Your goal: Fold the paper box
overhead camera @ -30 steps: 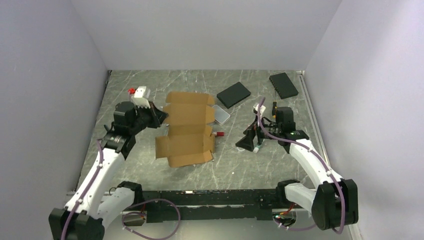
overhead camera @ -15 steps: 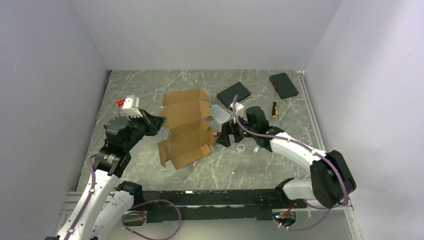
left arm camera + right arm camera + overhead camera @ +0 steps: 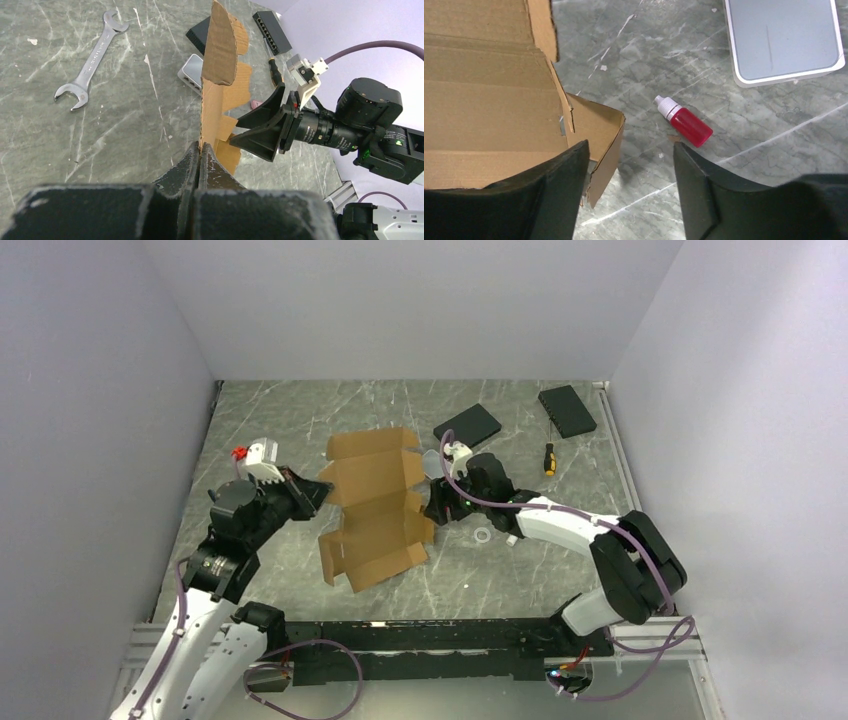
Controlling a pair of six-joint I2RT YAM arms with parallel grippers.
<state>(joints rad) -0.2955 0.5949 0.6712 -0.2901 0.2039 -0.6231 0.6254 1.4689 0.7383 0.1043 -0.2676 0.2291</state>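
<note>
1. The paper box (image 3: pixel 372 508), a die-cut sheet of brown corrugated cardboard with flaps, sits around the middle of the desk (image 3: pixel 290 415), slightly toward its left edge.
2. The left gripper (image 3: pixel 199 152) is pinched closed on the sheet's left edge. In the left wrist view the cardboard runs edge-on away from the fingertips.
3. The right gripper (image 3: pixel 629 155) is at the sheet's right side with its jaws apart. A bent corner flap sits in the gap, just beside 1 finger (image 3: pixel 559 190); whether they touch is unclear.
4. A small red dropper bottle (image 3: pixel 685 125) lies on the desk near that flap, apart from it.
5. A white box with a grey top lies beyond the bottle.
6. A black slab (image 3: pixel 467 427) and a second black slab (image 3: pixel 567 410) lie toward the far right corner, with a screwdriver (image 3: pixel 547 457) near them.
7. A wrench (image 3: pixel 92 57) lies flat on the desk, well apart from the cardboard.
</note>
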